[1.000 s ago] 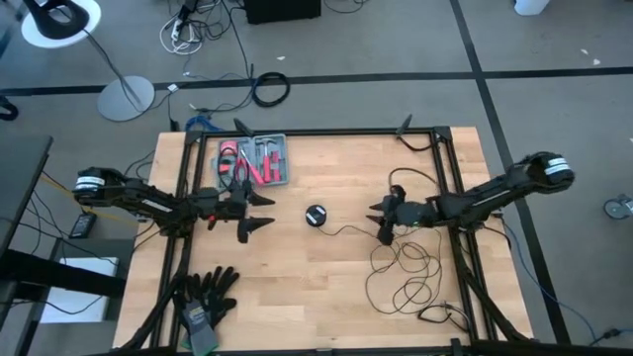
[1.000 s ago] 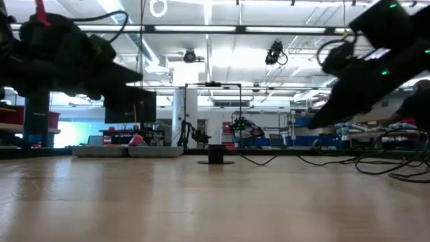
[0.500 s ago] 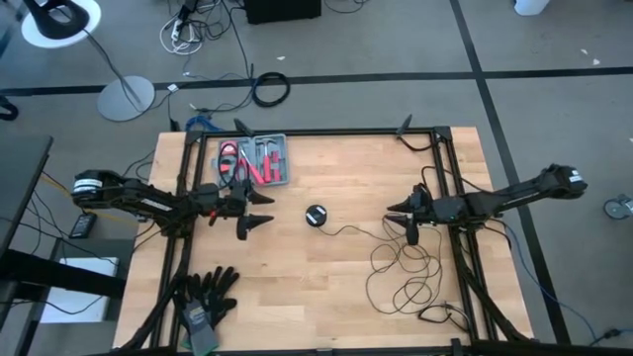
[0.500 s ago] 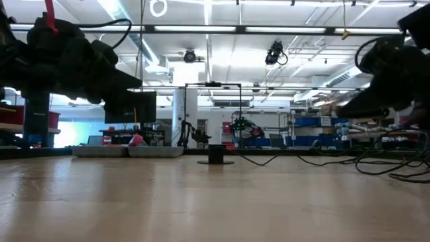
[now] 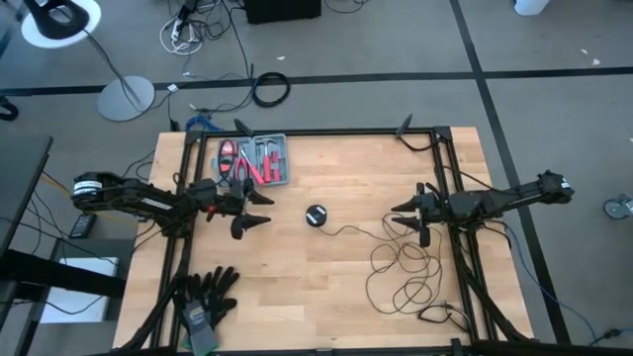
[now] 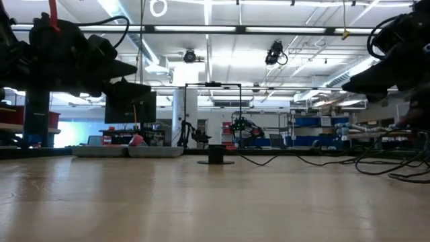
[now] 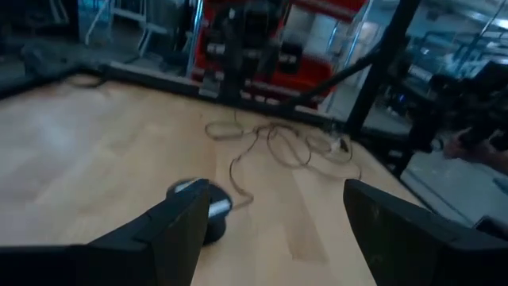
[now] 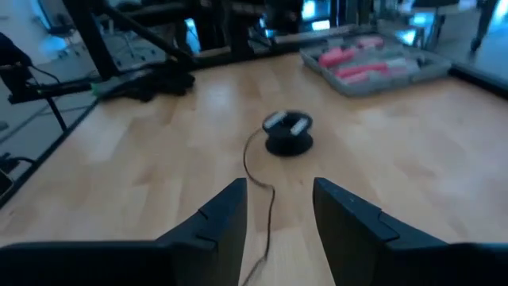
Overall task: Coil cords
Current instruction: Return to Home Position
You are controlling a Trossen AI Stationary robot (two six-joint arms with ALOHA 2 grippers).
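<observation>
Drawn back toward its own table edge over the last second, the dark two-finger right gripper (image 5: pixel 407 223) hung with fingers apart, holding nothing.

I saw the small round black puck (image 5: pixel 316 216) lying at mid-table between both grippers, nearer the left gripper (image 5: pixel 265 210), which was also spread and empty. From the puck, the very thin black wire (image 5: pixel 401 267) ran toward the right arm, then sprawled in loose loops on the light wooden table (image 5: pixel 326 307) just beside the right gripper. I judged the right arm nearer the slack and the left nearer the puck.
</observation>
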